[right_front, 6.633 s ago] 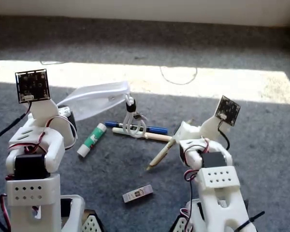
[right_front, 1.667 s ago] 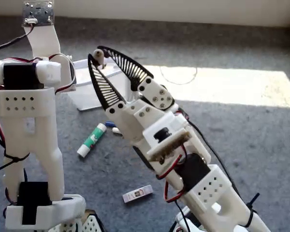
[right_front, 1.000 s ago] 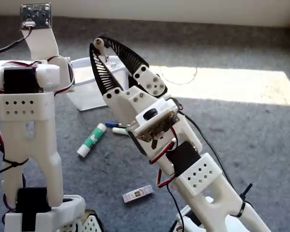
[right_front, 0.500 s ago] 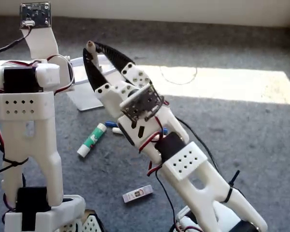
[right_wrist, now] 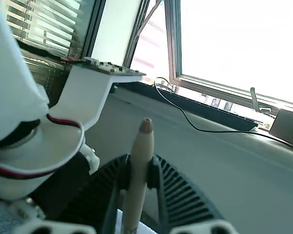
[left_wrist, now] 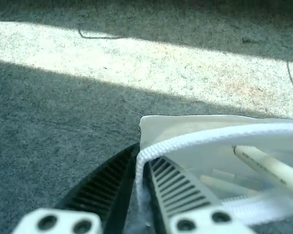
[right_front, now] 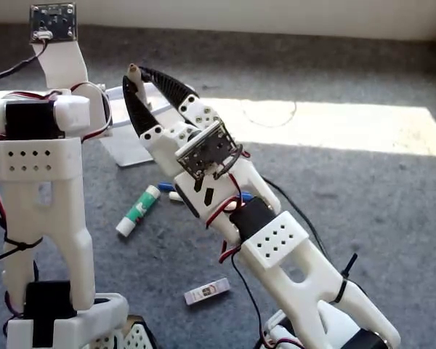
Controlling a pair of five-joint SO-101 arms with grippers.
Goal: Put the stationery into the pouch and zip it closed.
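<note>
Carpet [right_front: 363, 218], grey and fuzzy, carries everything. The translucent pouch [right_front: 118, 145] sits raised at the far left, its white zip edge pinched in the closed left claw [left_wrist: 140, 158]. The right claw [right_front: 139, 81], beside the pouch, grips a cream pen [right_wrist: 141, 136] that points upward. On the carpet lie 1 green-and-white glue stick [right_front: 138, 210], 1 blue pen [right_front: 165, 187] and 1 small box [right_front: 207, 291].

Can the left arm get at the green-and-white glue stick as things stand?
Probably not without letting go: the left gripper is shut on a corner of the translucent white zip pouch. The green-and-white glue stick itself lies uncovered on the grey carpet.
</note>
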